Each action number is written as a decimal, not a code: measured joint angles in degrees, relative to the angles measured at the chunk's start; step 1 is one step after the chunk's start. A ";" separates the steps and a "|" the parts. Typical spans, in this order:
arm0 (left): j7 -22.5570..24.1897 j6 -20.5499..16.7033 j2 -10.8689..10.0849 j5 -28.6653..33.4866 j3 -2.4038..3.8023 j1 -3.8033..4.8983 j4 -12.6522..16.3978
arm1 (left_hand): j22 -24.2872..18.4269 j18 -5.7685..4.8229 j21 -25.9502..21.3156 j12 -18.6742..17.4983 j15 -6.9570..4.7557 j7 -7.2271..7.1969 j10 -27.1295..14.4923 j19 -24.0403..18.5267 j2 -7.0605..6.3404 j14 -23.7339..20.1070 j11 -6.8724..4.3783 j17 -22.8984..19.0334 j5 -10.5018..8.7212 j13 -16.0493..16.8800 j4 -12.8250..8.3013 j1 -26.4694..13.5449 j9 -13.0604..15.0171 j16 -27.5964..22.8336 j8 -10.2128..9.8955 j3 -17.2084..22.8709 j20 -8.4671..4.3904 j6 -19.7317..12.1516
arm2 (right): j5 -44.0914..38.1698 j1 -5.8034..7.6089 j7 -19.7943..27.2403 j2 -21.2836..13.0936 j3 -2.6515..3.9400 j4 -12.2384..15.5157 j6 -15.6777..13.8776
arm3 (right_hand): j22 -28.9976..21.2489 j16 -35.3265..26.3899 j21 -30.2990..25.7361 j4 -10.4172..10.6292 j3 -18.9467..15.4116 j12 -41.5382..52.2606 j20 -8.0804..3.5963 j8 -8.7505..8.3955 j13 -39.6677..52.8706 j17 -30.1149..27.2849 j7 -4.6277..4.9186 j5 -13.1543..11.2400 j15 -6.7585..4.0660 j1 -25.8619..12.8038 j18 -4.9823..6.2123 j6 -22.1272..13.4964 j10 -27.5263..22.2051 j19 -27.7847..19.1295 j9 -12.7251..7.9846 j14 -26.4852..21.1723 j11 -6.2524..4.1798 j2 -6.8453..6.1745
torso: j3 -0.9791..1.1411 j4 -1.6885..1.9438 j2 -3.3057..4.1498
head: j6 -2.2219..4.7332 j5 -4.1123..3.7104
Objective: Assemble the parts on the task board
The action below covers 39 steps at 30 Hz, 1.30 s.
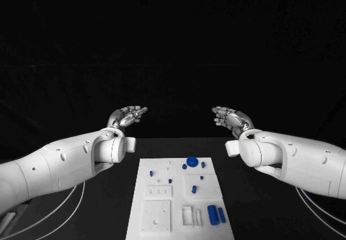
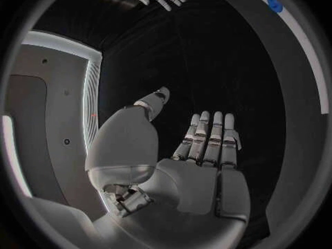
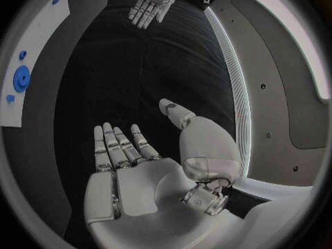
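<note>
**Both hands empty, raised beyond the board**

Task board [image 1: 177,200] lies flat on the black table [image 1: 259,200], long axis running away from the robot. Blue parts [image 1: 192,161] sit mostly on its far and right areas; two blue cylinders [image 1: 215,214] near the close end lie lengthwise along the board. Left hand [image 1: 127,117] and right hand [image 1: 231,118] hang beyond the board's far edge, palms facing, fingers close together, holding nothing.

Left hand [image 2: 201,171] and right hand [image 3: 149,177]: smooth silver satin metal-look shells, fingers jointed; flat white matt plastic-look task board [image 1: 162,220] with glossy blue plastic-look cylindrical parts [image 1: 213,214]; matt black table [image 1: 252,210].
</note>
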 measured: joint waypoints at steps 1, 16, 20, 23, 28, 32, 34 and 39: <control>-0.85 1.22 0.38 -0.03 -0.30 0.65 -1.20 | 0.32 0.01 0.13 0.00 -0.02 0.10 0.42 0.27 -0.03 0.32 0.07 0.28 0.01 0.05 0.06 0.75 0.29 0.20 0.25 0.21 0.11 0.27 | -0.08 0.75 -1.18 0.10 -0.36 -0.84 1.69 | 1.10 0.51 0.49 -0.23 0.23 0.30 0.00 0.50 0.22 0.55 0.05 0.11 -0.16 0.53 0.00 0.58 1.57 0.00 0.48 0.81 -0.16 -0.06 | 0.00 -0.01 0.01 | 0.00 0.00; -5.50 8.65 0.14 -0.61 -1.64 2.46 -3.23 | 0.42 0.99 6.05 6.04 1.32 3.31 14.47 12.54 3.99 13.74 3.15 3.15 1.13 2.53 -2.97 4.02 1.62 7.36 4.40 -2.08 -0.79 10.20 | -19.78 3.32 -8.57 3.10 -1.90 -9.97 10.71 | 7.49 7.56 5.72 -5.36 2.02 4.59 -0.47 7.72 2.02 5.14 0.95 1.48 -1.02 7.75 3.53 12.59 20.06 9.65 5.15 12.69 -1.89 -2.22 | -0.05 0.05 0.00 | -0.91 0.44; -5.51 9.53 -1.14 -1.14 -1.66 2.45 -1.34 | 0.43 2.25 8.12 7.25 0.22 4.02 19.24 16.83 5.04 19.54 2.52 3.87 1.62 2.91 -6.95 6.29 1.45 9.68 5.36 -2.04 -1.71 14.42 | -31.64 3.19 -9.81 3.43 -1.89 -9.91 10.91 | 6.52 10.51 6.60 -6.43 2.55 5.87 -0.76 8.95 2.64 6.56 1.49 1.59 -2.93 9.38 6.35 17.15 26.13 16.32 5.20 19.08 -3.19 -3.10 | -0.12 0.06 -0.01 | -1.07 0.48; -5.50 10.28 -2.53 -1.61 -1.64 2.48 0.80 | 0.43 2.23 9.63 7.35 -0.96 3.62 22.53 19.22 5.33 23.00 1.81 4.42 1.85 3.00 -12.08 7.64 0.54 10.69 5.38 -1.60 -2.86 17.25 | -40.06 3.19 -10.57 3.66 -1.89 -9.09 11.30 | 6.17 13.60 8.33 -7.46 2.49 6.72 -1.14 9.50 3.42 8.61 2.01 1.59 -5.53 10.54 9.00 20.55 30.72 23.07 5.20 25.62 -4.47 -3.49 | -0.12 0.05 0.09 | -1.08 0.57; -5.39 11.28 -4.80 -2.11 -1.59 2.51 4.55 | 0.41 2.23 9.76 6.17 -1.07 3.46 23.69 19.42 6.11 23.26 1.64 4.43 2.01 2.59 -15.82 6.97 -0.38 10.15 4.57 -0.56 -3.06 18.19 | -52.26 3.14 -11.20 4.93 -1.86 -8.54 11.94 | 6.51 19.43 12.56 -8.69 2.48 7.16 -2.76 9.98 4.68 13.32 2.70 0.35 -10.24 12.64 11.69 25.12 36.46 34.78 4.99 37.08 -6.57 -3.92 | -0.12 0.07 0.57 | -0.93 0.59; -5.37 12.09 -6.87 -2.43 -1.46 2.52 8.30 | 0.40 2.23 9.76 5.81 -1.06 3.37 23.70 19.42 6.27 23.27 1.65 4.43 2.06 2.47 -16.46 6.82 -0.61 9.78 4.30 -0.20 -3.06 18.29 | -60.84 3.01 -11.54 5.32 -1.86 -7.82 12.18 | 7.38 23.88 15.93 -9.21 2.13 7.16 -4.67 10.08 5.47 17.16 2.69 -0.31 -12.77 13.97 12.93 27.76 39.65 42.43 4.80 44.19 -8.00 -4.41 | -0.08 0.30 1.30 | -0.41 0.47; -5.35 12.51 -7.85 -2.95 -1.41 2.56 10.08 | 0.40 2.22 9.76 5.75 -1.06 3.37 24.11 19.42 6.52 23.27 1.65 4.43 2.06 2.44 -16.46 6.52 -0.71 9.78 4.30 -0.20 -3.06 18.29 | -65.36 2.91 -11.87 5.60 -1.86 -7.68 12.22 | 7.88 26.04 17.54 -9.39 1.95 7.15 -5.61 10.08 5.79 18.96 2.42 -0.42 -13.68 14.46 12.96 28.81 40.80 45.56 4.72 47.06 -8.69 -4.85 | -0.05 0.49 1.72 | -0.13 0.25; -5.31 13.22 -8.40 -4.05 -1.39 2.64 12.10 | 0.39 2.21 9.76 5.14 -1.06 3.37 24.11 19.42 6.31 23.27 1.66 4.43 2.06 2.26 -16.99 5.70 -0.93 9.66 3.88 0.02 -3.06 18.29 | -74.66 1.94 -12.79 6.26 -1.85 -7.55 12.26 | 8.20 37.71 26.14 -9.89 1.97 6.20 -9.87 9.73 6.95 28.53 1.34 -2.48 -16.13 17.07 12.95 32.56 44.55 55.19 4.27 54.00 -10.22 -6.25 | -0.08 1.14 2.91 | 0.42 -0.34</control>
